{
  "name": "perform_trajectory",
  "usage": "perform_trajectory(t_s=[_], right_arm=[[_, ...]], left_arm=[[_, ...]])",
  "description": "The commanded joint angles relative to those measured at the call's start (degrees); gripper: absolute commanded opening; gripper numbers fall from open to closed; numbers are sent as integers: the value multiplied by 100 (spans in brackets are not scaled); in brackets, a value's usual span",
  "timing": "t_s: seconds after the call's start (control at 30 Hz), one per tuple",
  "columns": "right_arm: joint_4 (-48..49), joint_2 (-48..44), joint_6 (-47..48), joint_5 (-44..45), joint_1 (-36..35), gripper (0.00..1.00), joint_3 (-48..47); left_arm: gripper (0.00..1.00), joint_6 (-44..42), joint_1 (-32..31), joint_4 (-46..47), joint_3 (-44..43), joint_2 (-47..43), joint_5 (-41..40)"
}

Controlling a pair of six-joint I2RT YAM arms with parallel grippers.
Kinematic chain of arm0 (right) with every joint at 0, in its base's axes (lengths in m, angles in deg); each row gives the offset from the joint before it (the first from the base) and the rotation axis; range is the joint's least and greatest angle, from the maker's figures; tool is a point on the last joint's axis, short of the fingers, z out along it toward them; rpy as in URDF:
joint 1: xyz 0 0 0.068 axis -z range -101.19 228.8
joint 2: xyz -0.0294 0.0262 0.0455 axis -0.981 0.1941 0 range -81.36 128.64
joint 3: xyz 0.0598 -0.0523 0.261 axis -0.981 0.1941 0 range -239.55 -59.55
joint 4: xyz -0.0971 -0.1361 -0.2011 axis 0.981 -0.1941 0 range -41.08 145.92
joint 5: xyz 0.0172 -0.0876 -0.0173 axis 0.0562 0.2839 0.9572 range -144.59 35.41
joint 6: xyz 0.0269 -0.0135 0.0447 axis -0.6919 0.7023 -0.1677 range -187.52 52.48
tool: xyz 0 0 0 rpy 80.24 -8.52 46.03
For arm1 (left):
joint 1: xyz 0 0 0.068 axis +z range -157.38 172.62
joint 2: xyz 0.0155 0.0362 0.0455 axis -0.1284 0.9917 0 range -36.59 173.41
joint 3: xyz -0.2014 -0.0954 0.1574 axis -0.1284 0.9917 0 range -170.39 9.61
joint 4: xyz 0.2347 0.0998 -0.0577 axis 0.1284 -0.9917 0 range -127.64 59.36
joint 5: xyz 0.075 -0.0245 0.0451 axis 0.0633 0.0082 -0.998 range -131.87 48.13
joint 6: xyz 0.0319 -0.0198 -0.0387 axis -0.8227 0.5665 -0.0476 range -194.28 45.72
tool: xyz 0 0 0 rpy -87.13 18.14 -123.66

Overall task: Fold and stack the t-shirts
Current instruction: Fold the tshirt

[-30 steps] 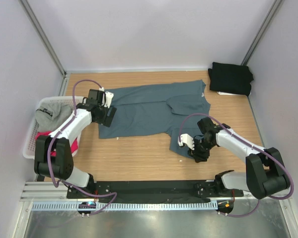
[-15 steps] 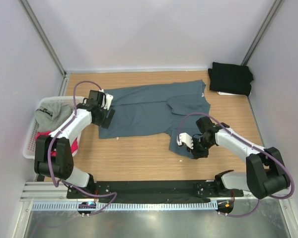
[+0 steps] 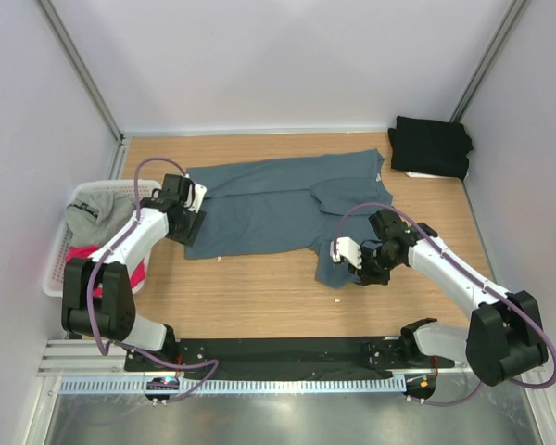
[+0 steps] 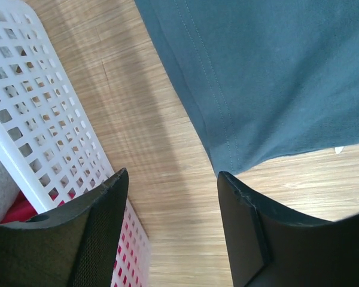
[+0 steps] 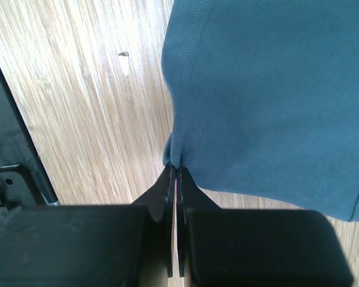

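The soft slate blue-grey t-shirt [image 3: 278, 199] lies spread flat on the wood-grain tabletop [image 3: 259, 287]. The right pincer [image 5: 176, 171] pinches its stitched hem tight; the left pincer [image 4: 172, 179] gapes empty between shirt corner and white lattice basket [image 4: 42, 119].

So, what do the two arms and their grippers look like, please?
The left arm and the right arm have white link shells with black joints and black bases. A purple cable loops along each. The left gripper and the right gripper have flat black fingers, with a white block mounted near each.
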Motion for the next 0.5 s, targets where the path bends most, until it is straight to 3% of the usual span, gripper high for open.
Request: perform_trajectory(t_s=[0.0, 0.27, 0.47], right_arm=[[64, 46, -114, 37, -29, 2, -250], [144, 108, -149, 124, -29, 1, -241], [223, 169, -193, 133, -29, 1, -241]], left_arm=[[62, -95, 62, -106, 2, 25, 22], [62, 2, 159, -395, -138, 394, 768], [61, -16, 176, -388, -244, 728, 796]])
